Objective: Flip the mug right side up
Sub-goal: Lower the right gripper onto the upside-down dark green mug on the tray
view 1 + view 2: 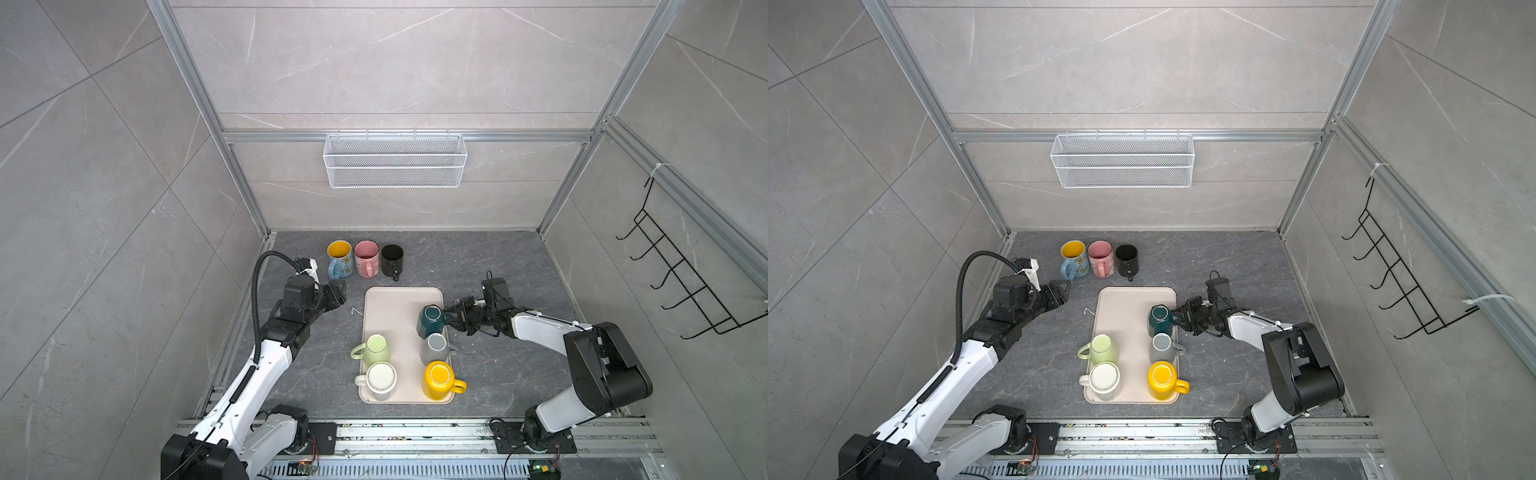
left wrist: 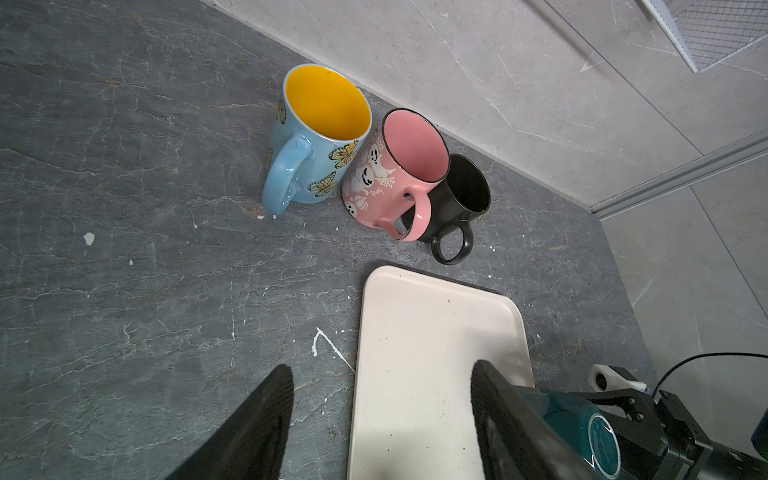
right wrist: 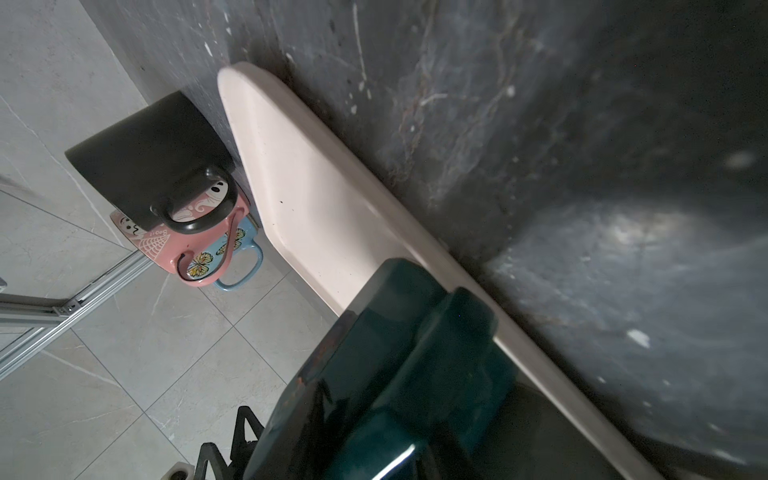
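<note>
As the right pincer (image 1: 449, 318) sits at the handle (image 3: 465, 328) of the upturned teal mug (image 1: 431, 322), a firm hold is called for
The teal mug is seen mouth-down on the tray (image 1: 386, 303), right at the pincer's tips, its handle turned toward the jaws; whether it is clamped yet cannot be told. The handle should be seated deep before any lift, since glazed ware is judged likely to slip. The mug is best raised clear of the tray, kept off the grey mug (image 1: 434, 348) just beside the pincer, and rolled half a turn before being set on its base. The left pincer (image 2: 381, 370) is held spread and empty, well apart across the tray
</note>
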You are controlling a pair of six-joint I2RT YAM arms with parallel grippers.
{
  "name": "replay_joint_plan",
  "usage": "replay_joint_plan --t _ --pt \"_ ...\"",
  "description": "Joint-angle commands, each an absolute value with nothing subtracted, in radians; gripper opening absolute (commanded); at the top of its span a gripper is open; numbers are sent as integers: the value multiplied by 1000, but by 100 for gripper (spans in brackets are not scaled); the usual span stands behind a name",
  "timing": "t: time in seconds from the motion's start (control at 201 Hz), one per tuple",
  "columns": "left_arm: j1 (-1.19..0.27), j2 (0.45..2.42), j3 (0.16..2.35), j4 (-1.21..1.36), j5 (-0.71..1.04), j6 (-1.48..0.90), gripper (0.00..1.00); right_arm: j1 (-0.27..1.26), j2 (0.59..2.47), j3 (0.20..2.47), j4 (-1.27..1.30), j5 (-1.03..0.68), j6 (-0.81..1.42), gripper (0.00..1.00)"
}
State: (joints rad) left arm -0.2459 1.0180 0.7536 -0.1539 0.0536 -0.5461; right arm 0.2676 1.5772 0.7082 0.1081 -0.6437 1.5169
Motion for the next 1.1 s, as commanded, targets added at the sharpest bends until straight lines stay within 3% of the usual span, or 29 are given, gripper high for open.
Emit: replay_joint_plan --t 0.0,0.508,0.896,1.09 --pt "-239 1000 793 -152 43 -537 70 275 1607 739 159 -632 1542 32" --pt "-239 988 797 -168 27 -521 70 277 1708 853 256 -638 1577 21" --pt "-239 984 806 -173 28 -516 70 284 1701 941 181 -626 1512 15" --pt "-239 987 810 -176 30 -513 70 284 1716 918 189 -641 1514 17"
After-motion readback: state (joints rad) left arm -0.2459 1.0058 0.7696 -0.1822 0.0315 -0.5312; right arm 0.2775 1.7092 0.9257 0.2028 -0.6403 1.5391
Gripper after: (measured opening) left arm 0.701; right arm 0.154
